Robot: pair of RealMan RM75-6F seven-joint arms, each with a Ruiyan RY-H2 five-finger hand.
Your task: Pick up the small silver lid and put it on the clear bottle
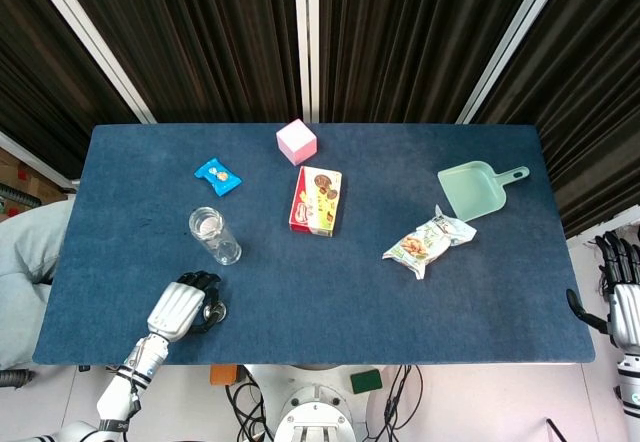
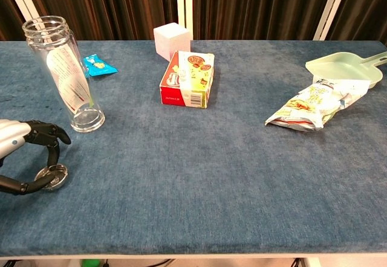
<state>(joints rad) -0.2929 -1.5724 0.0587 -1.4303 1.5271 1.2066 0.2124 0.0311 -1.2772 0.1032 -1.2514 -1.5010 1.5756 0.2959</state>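
On the blue felt counter (image 2: pixel 230 170), the left hand (image 2: pixel 27 152) pinches the small flat silver lid (image 2: pixel 51 176) between thumb and fingers (image 2: pixel 53 149); so shallow a pinch could slip as it lifts toward the tall clear glass bottle (image 2: pixel 63 73). The right hand (image 1: pixel 622 302) hangs open off the counter.

Bright, even overhead light, soft faint shadows, sharp focus, slight wide-angle edge stretch
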